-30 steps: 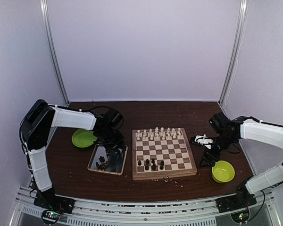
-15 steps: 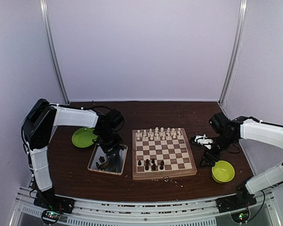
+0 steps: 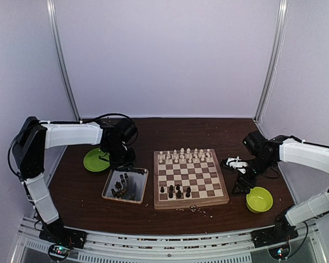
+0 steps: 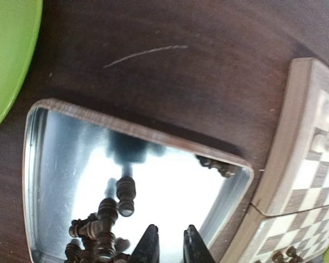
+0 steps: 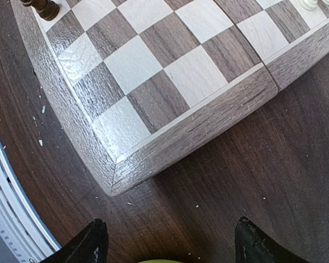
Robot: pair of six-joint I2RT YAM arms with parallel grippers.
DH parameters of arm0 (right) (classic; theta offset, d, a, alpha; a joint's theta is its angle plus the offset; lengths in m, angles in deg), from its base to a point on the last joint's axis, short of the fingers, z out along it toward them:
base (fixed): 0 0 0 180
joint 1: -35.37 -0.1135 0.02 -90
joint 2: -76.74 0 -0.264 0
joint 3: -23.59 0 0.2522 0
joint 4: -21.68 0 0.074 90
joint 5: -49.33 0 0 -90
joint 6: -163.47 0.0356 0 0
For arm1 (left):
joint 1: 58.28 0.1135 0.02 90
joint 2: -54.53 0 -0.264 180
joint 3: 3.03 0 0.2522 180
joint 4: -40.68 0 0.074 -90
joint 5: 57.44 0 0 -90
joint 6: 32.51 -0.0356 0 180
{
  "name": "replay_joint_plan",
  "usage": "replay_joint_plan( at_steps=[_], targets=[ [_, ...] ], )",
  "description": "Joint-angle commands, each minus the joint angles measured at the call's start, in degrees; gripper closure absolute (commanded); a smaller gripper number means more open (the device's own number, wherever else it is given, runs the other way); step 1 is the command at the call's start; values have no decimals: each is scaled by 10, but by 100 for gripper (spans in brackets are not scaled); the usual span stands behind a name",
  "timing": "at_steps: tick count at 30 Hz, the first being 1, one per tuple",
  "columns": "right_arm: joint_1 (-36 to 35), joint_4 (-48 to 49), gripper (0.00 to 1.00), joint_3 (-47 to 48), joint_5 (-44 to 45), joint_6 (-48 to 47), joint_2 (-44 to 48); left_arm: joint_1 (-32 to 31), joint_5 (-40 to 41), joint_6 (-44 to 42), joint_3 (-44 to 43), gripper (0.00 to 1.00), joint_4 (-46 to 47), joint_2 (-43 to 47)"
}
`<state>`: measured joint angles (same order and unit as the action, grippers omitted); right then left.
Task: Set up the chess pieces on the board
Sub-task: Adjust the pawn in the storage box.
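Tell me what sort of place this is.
Probably a robotics test booth: white walls enclose a dark table, a left arm and right arm are bolted at its near edge, and a chessboard and metal tray sit on it.

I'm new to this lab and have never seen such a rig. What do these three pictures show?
The machine is a left arm and a right arm, both bolted at the near edge of the table. The wide picture looks down from above and behind them. The other two come from a camera on each wrist.

On the table are a board, a tray and two green bowls, the left bowl and the right bowl. Pale pieces fill the board's far rows. Dark pieces lie in the tray, and a few stand on the board.

The left gripper hangs over the tray with its fingers almost together; I cannot tell whether it holds anything. The right gripper is wide open and empty, by the board's corner.
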<state>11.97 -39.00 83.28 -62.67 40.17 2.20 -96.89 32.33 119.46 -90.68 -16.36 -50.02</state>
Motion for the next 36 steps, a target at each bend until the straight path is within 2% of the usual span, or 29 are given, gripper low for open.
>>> replay_joint_plan(
  at_steps=[1, 4, 6, 9, 14, 20, 29, 36],
  targets=[
    [-4, -3, 21, 12, 7, -8, 12, 4, -9, -28, -12, 82, 74, 2],
    [-4, -4, 21, 11, 7, -8, 14, 4, -22, -39, -34, 79, 96, -29],
    [-4, -4, 20, 12, 6, -8, 14, 4, -50, -79, -42, 71, 132, -47],
    [-4, -5, 20, 11, 5, -8, 15, 2, -58, -145, -39, 67, 158, -55],
    [-4, -4, 20, 12, 4, -8, 16, 3, -30, -191, -64, 69, 95, -68],
    [-4, -4, 21, 12, 5, -9, 15, 3, -40, -209, -54, 75, 89, -71],
    [-4, -5, 20, 12, 5, -9, 10, -4, -45, -223, -46, 69, 84, -85],
    [-5, -3, 20, 12, 5, -9, 7, -9, -43, -229, -55, 72, 83, -106]
  ],
)
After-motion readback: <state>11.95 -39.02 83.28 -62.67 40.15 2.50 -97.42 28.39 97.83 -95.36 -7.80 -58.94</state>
